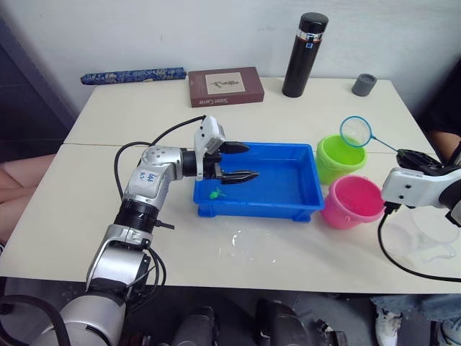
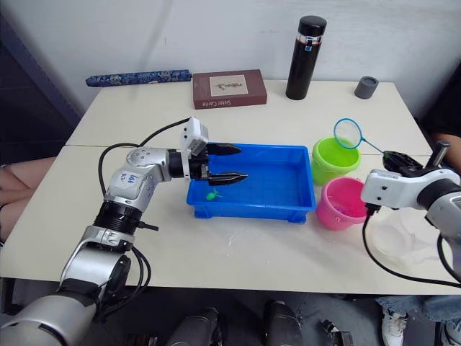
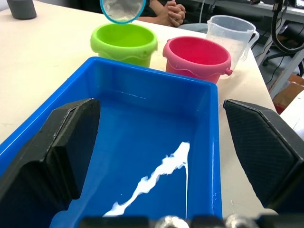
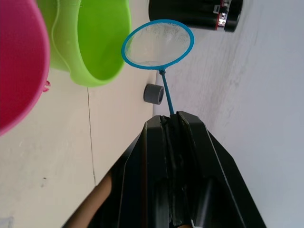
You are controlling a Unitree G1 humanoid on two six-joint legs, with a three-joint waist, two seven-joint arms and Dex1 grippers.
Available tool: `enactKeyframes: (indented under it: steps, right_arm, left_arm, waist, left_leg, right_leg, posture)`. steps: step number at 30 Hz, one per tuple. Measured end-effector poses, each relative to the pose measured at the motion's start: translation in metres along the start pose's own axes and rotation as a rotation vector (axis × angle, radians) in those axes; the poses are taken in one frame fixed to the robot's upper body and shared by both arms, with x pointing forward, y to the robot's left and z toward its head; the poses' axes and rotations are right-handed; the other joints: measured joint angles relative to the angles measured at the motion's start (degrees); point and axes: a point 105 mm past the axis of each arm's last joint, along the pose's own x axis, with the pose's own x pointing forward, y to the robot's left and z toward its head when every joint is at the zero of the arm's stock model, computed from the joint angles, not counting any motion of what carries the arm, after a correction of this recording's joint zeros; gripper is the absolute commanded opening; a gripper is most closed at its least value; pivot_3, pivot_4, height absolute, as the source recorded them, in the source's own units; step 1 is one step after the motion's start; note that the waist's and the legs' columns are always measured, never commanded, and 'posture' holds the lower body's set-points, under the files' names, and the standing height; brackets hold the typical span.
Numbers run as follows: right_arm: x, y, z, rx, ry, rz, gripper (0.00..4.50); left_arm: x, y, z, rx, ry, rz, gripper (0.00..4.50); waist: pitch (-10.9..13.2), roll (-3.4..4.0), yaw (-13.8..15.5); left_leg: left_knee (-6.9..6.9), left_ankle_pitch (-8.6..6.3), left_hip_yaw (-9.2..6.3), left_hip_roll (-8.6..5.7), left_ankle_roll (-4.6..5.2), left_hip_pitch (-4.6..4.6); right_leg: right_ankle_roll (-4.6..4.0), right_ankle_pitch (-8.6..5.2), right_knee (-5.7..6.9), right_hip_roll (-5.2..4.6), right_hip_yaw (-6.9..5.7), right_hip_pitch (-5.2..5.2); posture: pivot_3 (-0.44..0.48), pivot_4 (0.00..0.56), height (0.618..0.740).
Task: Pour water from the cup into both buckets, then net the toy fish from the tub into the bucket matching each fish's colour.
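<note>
1. Jaws of the left gripper (image 1: 243, 161) are seen spread wide, with nothing held between them; the gripper is positioned over the near-left part of the tub (image 1: 302, 189).
2. Black fingers (image 3: 64, 147) of that gripper are shown far apart in the left wrist view, with the tub's blue floor between them.
3. One green toy fish (image 1: 215, 193) is seen lying in the tub's near-left corner, just below the left gripper and apart from its fingertips.
4. Streaks of white reflection are shown on the tub floor in the left wrist view.
5. The right gripper (image 4: 171, 118) is closed on the thin handle of a small net (image 1: 355, 131), whose blue hoop is held above the lime green bucket (image 1: 333, 160).
6. The pink bucket (image 1: 351, 202) is set just beside the green one, nearer the table's front edge; both are placed just to the right of the tub.
7. The cup (image 3: 232, 33) is seen standing behind the pink bucket in the left wrist view, to the right of both buckets on the table (image 1: 108, 115).
8. A tall black flask (image 1: 304, 55), a small grey cap (image 1: 364, 84), a brown book (image 1: 225, 86) and a blue patterned roll (image 1: 133, 75) are ranged along the table's far side, well apart from the tub.
</note>
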Motion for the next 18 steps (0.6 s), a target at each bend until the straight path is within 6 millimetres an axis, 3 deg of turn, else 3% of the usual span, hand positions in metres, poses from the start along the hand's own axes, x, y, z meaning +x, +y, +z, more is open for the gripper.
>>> enactKeyframes:
  steps: [3,6,8,12,18]
  right_arm:
    - [0.005,-0.008,0.008,0.322,-0.037,-0.033,0.0]
    - [0.009,-0.007,0.038,0.64,-0.17,0.062,0.0]
    - [0.009,0.002,0.057,0.75,-0.232,0.184,0.0]
    - [0.013,0.032,0.103,0.855,-0.326,0.437,0.0]
    - [0.022,0.053,0.142,0.828,-0.384,0.596,0.0]
  left_arm:
    - [-0.01,0.002,-0.005,0.01,0.042,0.01,4.48]
    - [-0.031,0.004,-0.017,0.003,0.102,0.023,4.48]
    - [-0.047,0.002,-0.027,-0.012,0.148,0.033,4.48]
    - [-0.077,-0.006,-0.044,-0.039,0.232,0.082,4.48]
    - [-0.097,-0.024,-0.053,-0.057,0.298,0.139,4.48]
  waist:
    - [0.0,0.0,-0.18]
    - [-0.01,0.02,-0.31]
    - [-0.01,0.02,-0.13]
    - [-0.01,0.01,-0.12]
    - [0.0,0.0,0.03]
  left_leg:
    - [0.01,0.0,0.03,0.09,0.0,0.04]
    - [-0.02,-0.01,-0.05,0.11,-0.02,0.05]
    - [-0.02,-0.01,-0.11,0.1,-0.02,0.02]
    - [0.01,-0.02,-0.14,0.0,0.0,0.0]
    - [-0.02,-0.03,-0.29,-0.05,0.01,-0.05]
  right_leg:
    - [0.0,0.0,0.01,0.03,-0.01,-0.01]
    - [-0.09,-0.05,0.07,0.02,0.01,-0.03]
    - [-0.12,-0.06,0.06,0.0,-0.02,-0.04]
    - [-0.12,-0.06,0.05,-0.17,0.0,-0.03]
    - [-0.12,-0.06,0.0,-0.23,-0.06,-0.05]
  posture:
    - [0.0,0.15,0.74]
    - [0.0,0.15,0.74]
    - [0.0,0.15,0.74]
    - [0.0,0.15,0.74]
    - [0.0,0.15,0.74]
